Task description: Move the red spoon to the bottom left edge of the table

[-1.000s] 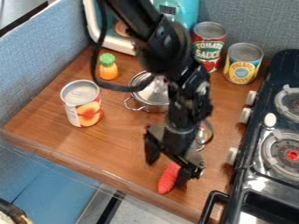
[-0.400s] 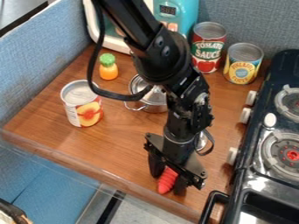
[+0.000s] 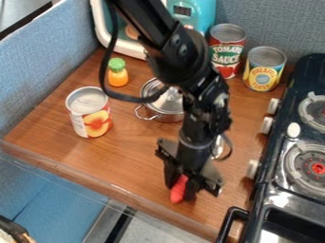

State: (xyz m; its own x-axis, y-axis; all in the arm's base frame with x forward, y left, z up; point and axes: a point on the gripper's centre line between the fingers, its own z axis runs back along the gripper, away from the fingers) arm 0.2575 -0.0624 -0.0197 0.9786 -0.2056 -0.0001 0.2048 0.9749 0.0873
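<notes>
Room: blue fabric partition [image 3: 44, 66] along left, more at back. Black stove [image 3: 287, 116] flanks right side of brown tabletop [image 3: 130, 154]. Metal pot [image 3: 166, 115] mid-board, partly behind arm. Fruit can [image 3: 95, 122] stands farther left, near bottom left edge. Red spoon [image 3: 178, 191] near front edge, directly below claw [image 3: 181, 187], which appears clenched on red handle. Handle's long axis runs roughly toward front edge, slight slant. Goal lies leftward; next move likely sideways carry, can a possible snag.
</notes>
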